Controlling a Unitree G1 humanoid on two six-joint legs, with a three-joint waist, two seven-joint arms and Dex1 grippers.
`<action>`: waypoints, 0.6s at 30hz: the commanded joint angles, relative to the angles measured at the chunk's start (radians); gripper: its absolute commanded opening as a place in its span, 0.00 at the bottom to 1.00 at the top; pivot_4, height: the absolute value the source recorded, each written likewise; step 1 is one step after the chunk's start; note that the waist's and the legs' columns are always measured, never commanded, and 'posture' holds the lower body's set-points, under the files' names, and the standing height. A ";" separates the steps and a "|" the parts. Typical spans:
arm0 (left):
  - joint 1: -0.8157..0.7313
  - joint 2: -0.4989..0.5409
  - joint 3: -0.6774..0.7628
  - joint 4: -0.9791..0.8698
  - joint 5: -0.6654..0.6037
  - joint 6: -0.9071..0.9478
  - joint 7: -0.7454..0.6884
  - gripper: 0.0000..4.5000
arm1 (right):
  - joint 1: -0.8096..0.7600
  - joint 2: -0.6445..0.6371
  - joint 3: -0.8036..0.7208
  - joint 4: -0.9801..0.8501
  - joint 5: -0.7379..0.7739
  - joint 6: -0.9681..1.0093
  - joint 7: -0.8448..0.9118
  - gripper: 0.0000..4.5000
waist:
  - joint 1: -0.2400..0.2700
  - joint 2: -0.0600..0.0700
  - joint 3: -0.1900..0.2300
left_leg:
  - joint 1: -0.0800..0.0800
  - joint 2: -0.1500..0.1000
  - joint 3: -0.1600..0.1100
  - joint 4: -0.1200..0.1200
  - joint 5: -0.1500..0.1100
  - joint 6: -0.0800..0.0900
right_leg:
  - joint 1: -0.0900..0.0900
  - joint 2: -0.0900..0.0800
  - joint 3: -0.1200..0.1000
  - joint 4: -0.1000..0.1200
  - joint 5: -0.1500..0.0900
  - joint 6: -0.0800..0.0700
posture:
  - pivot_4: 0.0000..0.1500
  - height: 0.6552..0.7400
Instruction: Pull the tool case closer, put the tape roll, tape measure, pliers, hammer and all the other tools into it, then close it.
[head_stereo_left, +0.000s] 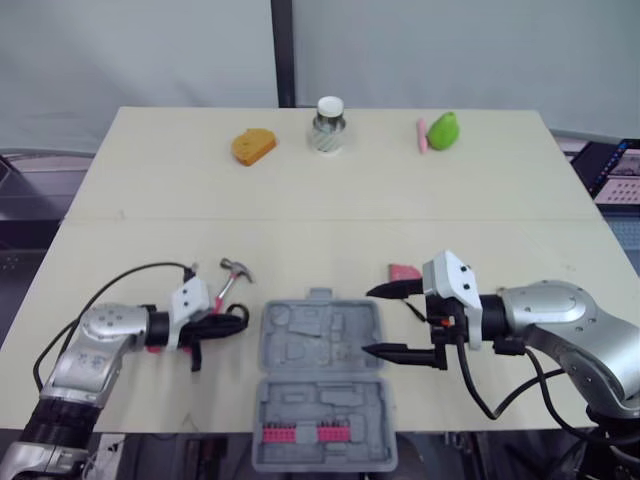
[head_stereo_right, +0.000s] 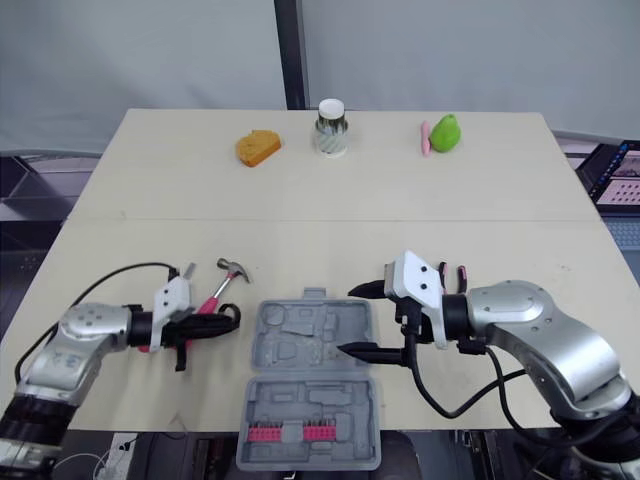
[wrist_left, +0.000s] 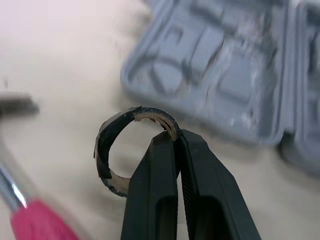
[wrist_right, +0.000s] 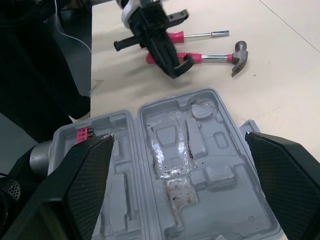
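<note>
The grey tool case (head_stereo_left: 321, 338) lies open near the table's front edge, its lid (head_stereo_left: 325, 425) holding a row of pink bits. My left gripper (head_stereo_left: 222, 322) is shut on a black tape roll (wrist_left: 107, 146), just left of the case and low over the table. A hammer (head_stereo_left: 236, 271) with a pink handle lies behind that gripper, and a pink-handled screwdriver (wrist_right: 199, 35) lies beside it. My right gripper (head_stereo_left: 372, 320) is open at the case's right edge, with nothing between its fingers (wrist_right: 87, 180). A flat pink tool (head_stereo_left: 404, 271) lies behind it.
Along the far edge of the table stand an orange sponge-like piece (head_stereo_left: 253, 146), a jar with a white lid (head_stereo_left: 328, 125) and a green object (head_stereo_left: 443, 130) with a pink stick beside it. A seam runs across the table's middle.
</note>
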 joint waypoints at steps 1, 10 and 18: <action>-0.051 -0.008 -0.008 -0.098 -0.085 0.151 -0.009 0.01 | -0.016 0.009 -0.017 0.009 -0.019 -0.031 -0.015 1.00 | 0.000 0.000 0.000 | 0.000 0.000 0.000 0.000 0.000 0.000 | 0.000 0.000 0.000 0.000 0.000 0.000 | 1.00 1.00; -0.078 -0.040 -0.115 -0.116 -0.049 0.219 -0.006 0.01 | -0.017 0.037 -0.014 -0.007 -0.047 -0.017 -0.067 1.00 | 0.000 0.000 0.000 | 0.000 0.000 0.000 -0.001 0.000 0.000 | 0.000 0.000 0.000 0.000 0.000 0.000 | 1.00 1.00; -0.112 -0.058 -0.150 -0.044 -0.011 0.185 -0.009 0.01 | 0.024 0.050 -0.032 -0.061 -0.028 0.013 -0.124 1.00 | 0.002 0.000 0.000 | 0.000 0.000 0.000 0.000 0.000 0.000 | 0.000 0.000 0.000 -0.001 0.000 0.000 | 1.00 1.00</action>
